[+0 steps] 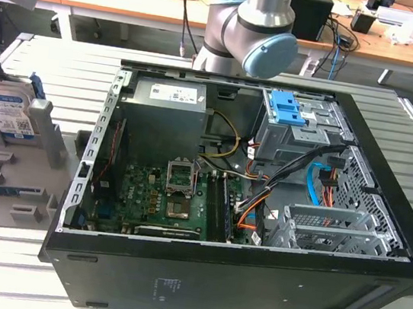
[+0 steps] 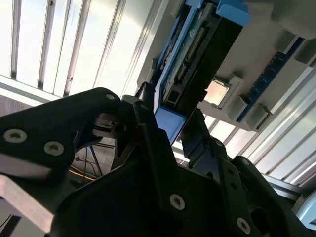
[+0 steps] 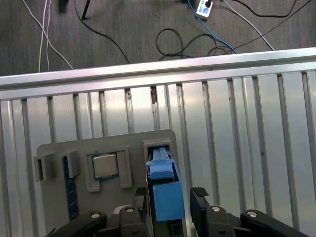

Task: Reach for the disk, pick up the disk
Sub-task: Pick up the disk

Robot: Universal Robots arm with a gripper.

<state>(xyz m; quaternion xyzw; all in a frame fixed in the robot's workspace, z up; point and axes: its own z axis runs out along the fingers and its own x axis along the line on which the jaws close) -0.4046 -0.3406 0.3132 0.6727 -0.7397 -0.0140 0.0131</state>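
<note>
Your black fingers [image 3: 200, 194] are spread, one each side of the disk [image 3: 167, 200], a flat silver-grey metal hard drive w/ blue plastic side rails. There's a gap on one side in the first wrist view, so they're not clamped. The disk stands on edge in a slot of the grey plastic holder block [image 3: 59, 150], next to a square silver processor chip [image 3: 104, 165] in its own pocket. The holder rests on the slatted aluminium desk [image 3: 237, 128], beside the open black computer case [image 1: 234, 289], on the exterior view's left.
</note>
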